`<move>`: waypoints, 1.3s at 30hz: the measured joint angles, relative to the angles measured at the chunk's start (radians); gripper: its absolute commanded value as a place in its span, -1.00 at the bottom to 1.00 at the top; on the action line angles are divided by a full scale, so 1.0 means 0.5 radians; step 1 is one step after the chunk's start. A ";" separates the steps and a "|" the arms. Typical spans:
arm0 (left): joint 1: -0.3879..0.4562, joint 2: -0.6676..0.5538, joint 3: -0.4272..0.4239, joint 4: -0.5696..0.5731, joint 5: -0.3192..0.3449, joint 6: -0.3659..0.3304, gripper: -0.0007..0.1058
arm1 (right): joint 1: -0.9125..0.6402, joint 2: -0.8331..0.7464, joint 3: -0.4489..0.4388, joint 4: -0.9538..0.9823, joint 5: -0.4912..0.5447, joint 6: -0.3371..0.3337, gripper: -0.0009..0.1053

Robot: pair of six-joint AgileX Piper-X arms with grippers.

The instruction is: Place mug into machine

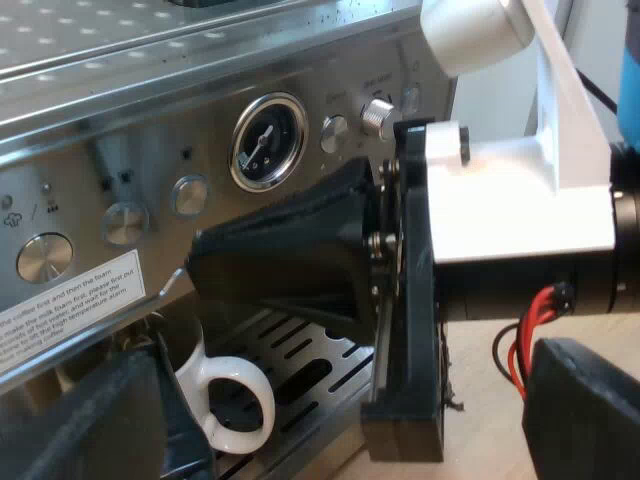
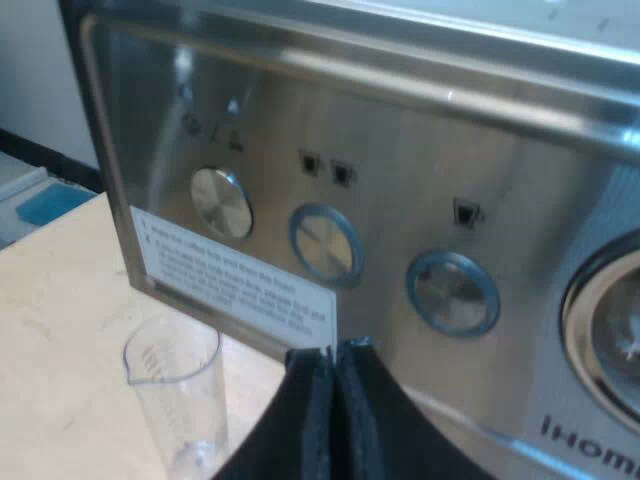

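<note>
The brushed-steel espresso machine point(image 1: 150, 110) was the landmark, its front panel facing both arms. At the machine's front the left gripper point(image 1: 350, 410) stood wide open, fingers point(image 1: 100, 420) well apart and closed on nothing. The right gripper point(image 2: 335, 365) hung close to the panel, below the round buttons, its two black fingers pressed together and empty. The white ceramic mug point(image 1: 225, 400) stood upright on the machine's slotted drip tray point(image 1: 300, 350), just beside one left finger, its looped handle turned outward from the machine. The mug lay under the right gripper's tips and level with the left gripper, so the left arm looked nearer. A clear measuring glass point(image 2: 175, 400) stood on the pale wooden table point(image 2: 60, 330) beside the machine.
</note>
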 measured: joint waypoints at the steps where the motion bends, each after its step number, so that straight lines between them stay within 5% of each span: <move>1: 0.000 0.000 0.000 0.000 0.000 0.000 0.50 | 0.000 0.000 -0.001 -0.008 0.000 0.000 -0.98; 39: 0.000 0.000 0.000 0.000 0.006 -0.002 0.50 | -0.046 0.068 -0.005 -0.147 0.118 -0.007 -0.98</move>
